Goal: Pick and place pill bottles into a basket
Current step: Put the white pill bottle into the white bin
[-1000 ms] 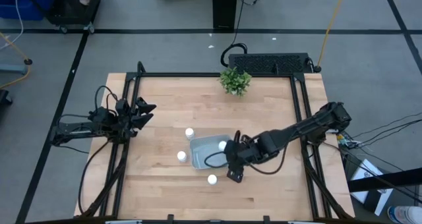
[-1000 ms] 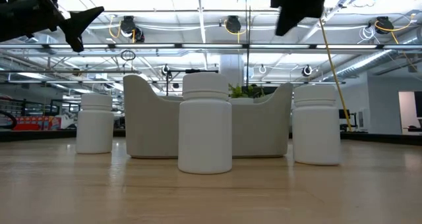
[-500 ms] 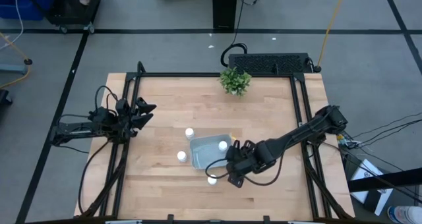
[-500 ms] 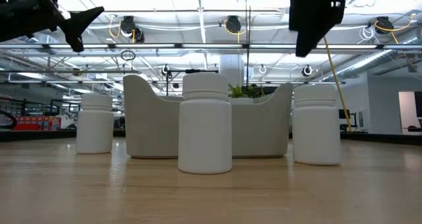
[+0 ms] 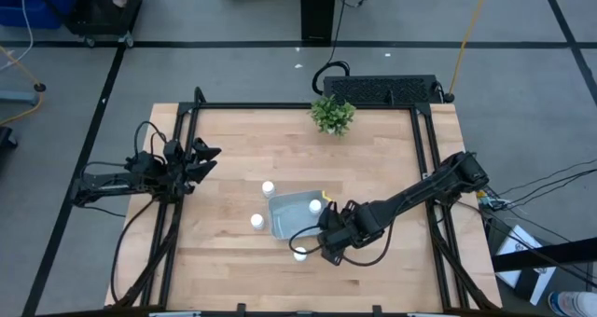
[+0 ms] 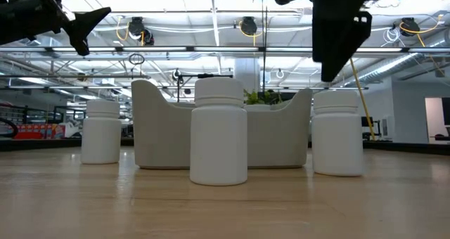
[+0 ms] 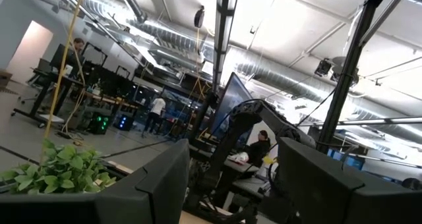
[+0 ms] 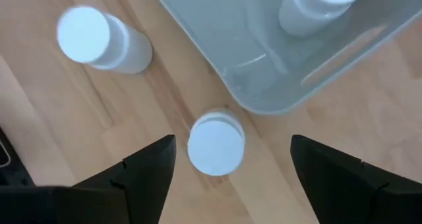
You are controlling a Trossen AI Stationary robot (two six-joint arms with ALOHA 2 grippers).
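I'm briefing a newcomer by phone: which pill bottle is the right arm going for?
Find the pale grey-blue basket mid-table. Just off its near corner stands a white pill bottle, upright on the wood, directly under the open right gripper. Unlike the two bottles left of the basket, it sits between that gripper's fingers.

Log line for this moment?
right gripper: open above pill bottle beside basket | left gripper: idle, table's left | one bottle in basket

Wooden table (image 5: 233, 158): basket (image 5: 287, 214), bottles (image 5: 256, 221), plant (image 5: 333, 115).
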